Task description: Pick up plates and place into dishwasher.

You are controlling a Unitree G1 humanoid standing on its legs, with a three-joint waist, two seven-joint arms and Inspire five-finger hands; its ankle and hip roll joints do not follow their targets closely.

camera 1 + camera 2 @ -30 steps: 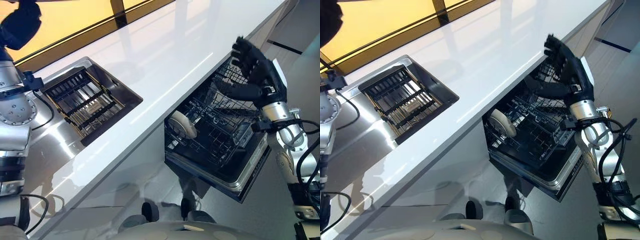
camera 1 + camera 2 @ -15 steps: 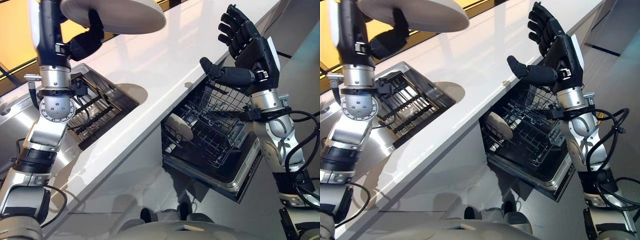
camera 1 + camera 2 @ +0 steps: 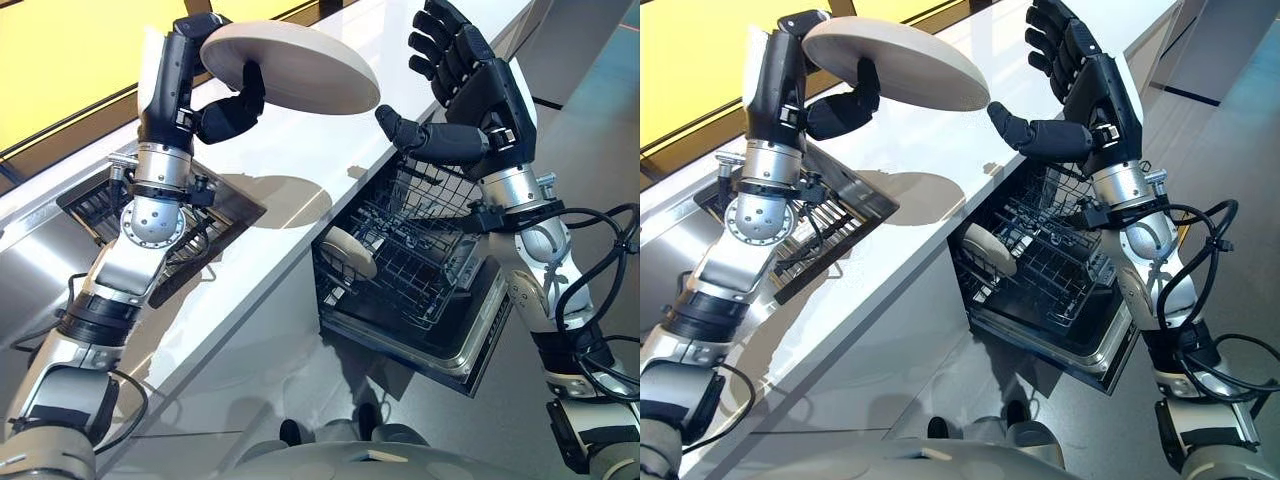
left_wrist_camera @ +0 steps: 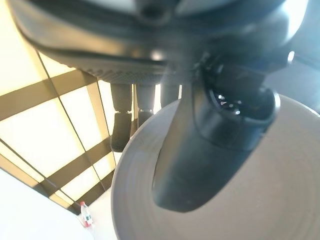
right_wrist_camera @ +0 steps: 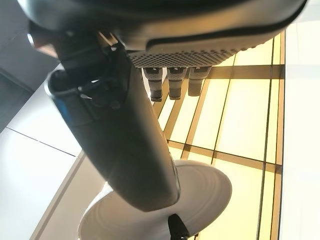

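At the left end of the white counter [image 3: 300, 150], a recessed sink [image 3: 215, 205] holds a dark slatted drying rack [image 3: 805, 235], partly hidden behind the left forearm. The left hand [image 3: 215, 105] is raised above the counter and pinches a cream plate [image 3: 290, 65] at its near rim, thumb curled under it and fingers over the top; the left wrist view shows the thumb pressed on the plate's underside. The plate is held tilted in the air over the counter, and its shadow lies on the surface beside the sink. Below the counter's front edge, the dishwasher [image 3: 440, 345] stands open with its wire rack [image 3: 410, 260] pulled out, and a second plate [image 3: 348, 252] stands on edge at the rack's left side. The right hand [image 3: 465, 95] hovers above the rack near the counter's front edge, spread wide with fingers straight and thumb pointing toward the held plate, holding nothing.
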